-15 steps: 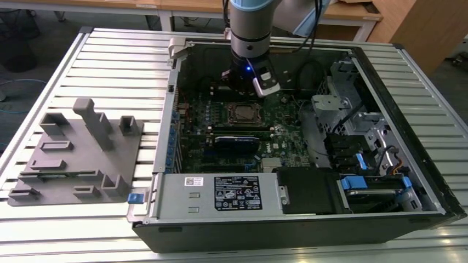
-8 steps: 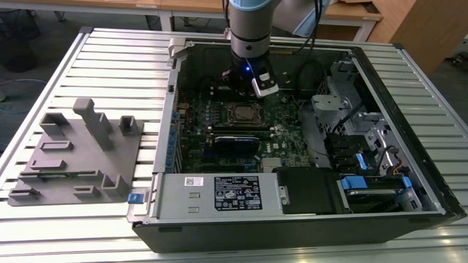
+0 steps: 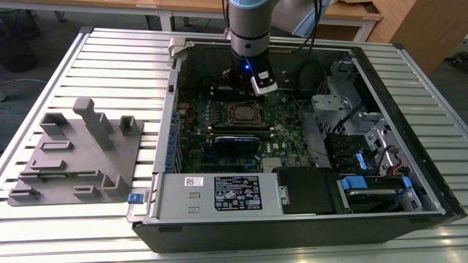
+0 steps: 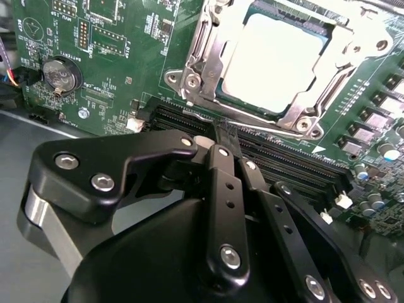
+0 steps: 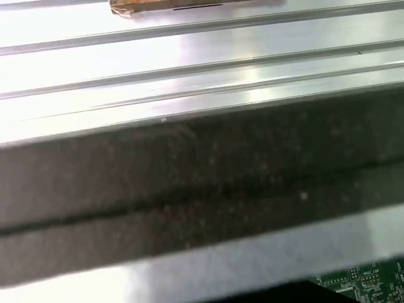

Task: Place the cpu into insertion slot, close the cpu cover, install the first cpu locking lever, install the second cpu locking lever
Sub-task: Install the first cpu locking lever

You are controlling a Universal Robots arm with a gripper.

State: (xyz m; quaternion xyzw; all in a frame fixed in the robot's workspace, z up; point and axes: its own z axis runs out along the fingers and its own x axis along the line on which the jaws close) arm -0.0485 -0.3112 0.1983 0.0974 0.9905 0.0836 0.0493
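Note:
The cpu (image 4: 271, 57), a pale silver square, lies in the insertion slot on the green circuit board (image 4: 126, 38). The silver cpu cover (image 4: 203, 60) lies flat around it, and the chip shows through its window. In the exterior view the cpu (image 3: 242, 113) sits mid-board inside the open computer case. My gripper (image 4: 226, 134) hangs just off one edge of the socket, over the long black slots, with its black fingers (image 4: 218, 164) together and nothing between them. Seen from outside, the gripper (image 3: 246, 91) is just behind the socket. The locking levers lie down beside the cover.
The case walls (image 3: 164, 137) ring the board. A blue card (image 3: 235, 143) and the power supply (image 3: 219, 192) lie in front of the socket, with drive cages (image 3: 365, 137) on the exterior view's right. A grey fixture plate (image 3: 73, 153) rests on the slatted table (image 5: 189, 57).

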